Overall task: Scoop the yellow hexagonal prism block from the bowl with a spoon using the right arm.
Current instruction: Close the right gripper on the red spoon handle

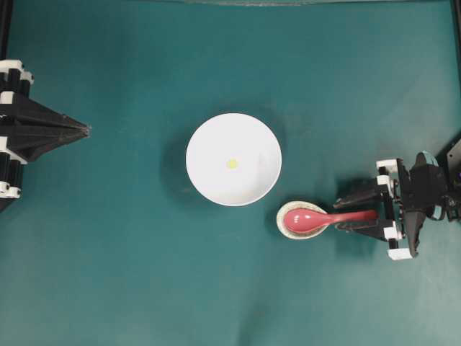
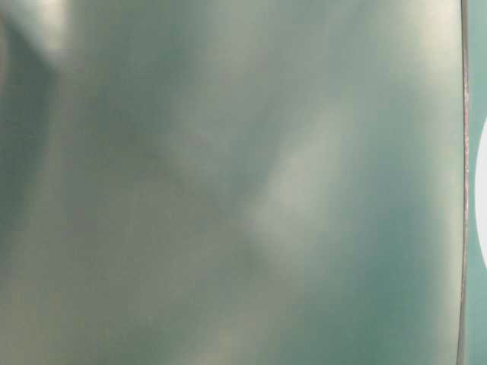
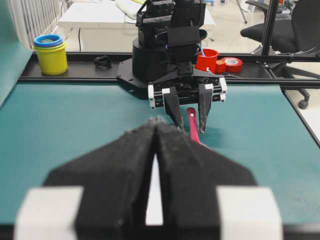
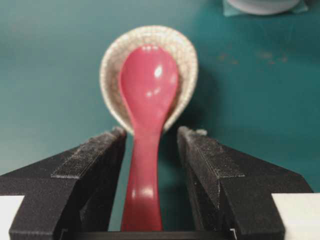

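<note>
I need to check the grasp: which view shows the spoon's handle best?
The right wrist view: the spoon handle lies between open fingers, untouched. Overhead shows it smaller; the left wrist view only a sliver; table-level nothing.

We see a teal counter (image 1: 130,274) under even light. Beyond its far edge runs a black rail (image 3: 75,75); at eleven o'clock on it stand stacked yellow and blue cups (image 3: 50,52), and at one o'clock a red cup (image 3: 207,59) beside a red tape roll (image 3: 232,64). Behind are a white table (image 3: 95,15), a pale floor (image 3: 235,20) and, at two o'clock, a black office chair (image 3: 290,30).
</note>
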Controlling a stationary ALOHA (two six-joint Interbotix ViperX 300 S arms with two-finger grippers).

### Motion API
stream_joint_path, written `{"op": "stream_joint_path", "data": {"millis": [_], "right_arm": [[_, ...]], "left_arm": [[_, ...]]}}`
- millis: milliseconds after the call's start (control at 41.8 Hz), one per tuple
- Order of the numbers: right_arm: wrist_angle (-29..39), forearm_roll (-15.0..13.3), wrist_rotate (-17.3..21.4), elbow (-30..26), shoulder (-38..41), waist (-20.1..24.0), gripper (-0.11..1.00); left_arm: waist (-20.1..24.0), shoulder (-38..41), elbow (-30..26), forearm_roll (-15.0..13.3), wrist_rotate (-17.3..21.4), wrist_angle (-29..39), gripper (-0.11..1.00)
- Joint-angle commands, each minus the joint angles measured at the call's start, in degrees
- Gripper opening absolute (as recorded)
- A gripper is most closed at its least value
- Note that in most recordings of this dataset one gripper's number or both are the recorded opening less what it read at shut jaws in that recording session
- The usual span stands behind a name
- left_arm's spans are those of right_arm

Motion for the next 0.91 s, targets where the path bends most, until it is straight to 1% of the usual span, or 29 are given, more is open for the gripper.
{"op": "stream_joint_path", "data": {"millis": [0,168,263,551,886], "right_arm": [[0.0,0.18,0.0,-0.09,-0.62,0.26,0.52],[0.18,0.18,0.0,-0.09,-0.62,0.18,0.52],[0.18,0.09,0.0,-0.09,-0.62,0.26,0.49],[0.18,0.09,0.0,0.0,-0.62,0.35,0.36],[0.18,0.09,-0.18,-0.18,-0.62,0.35,0.24]], "left_arm": [[0.0,0.53,-0.88,0.09,0.0,-0.26,0.01],[0.09,0.53,-0.88,0.09,0.0,-0.26,0.01],[0.09,0.53,-0.88,0.09,0.0,-0.26,0.01],[0.0,0.53,-0.88,0.09,0.0,-0.26,0.01],[0.0,0.53,-0.88,0.18,0.0,-0.26,0.01]]}}
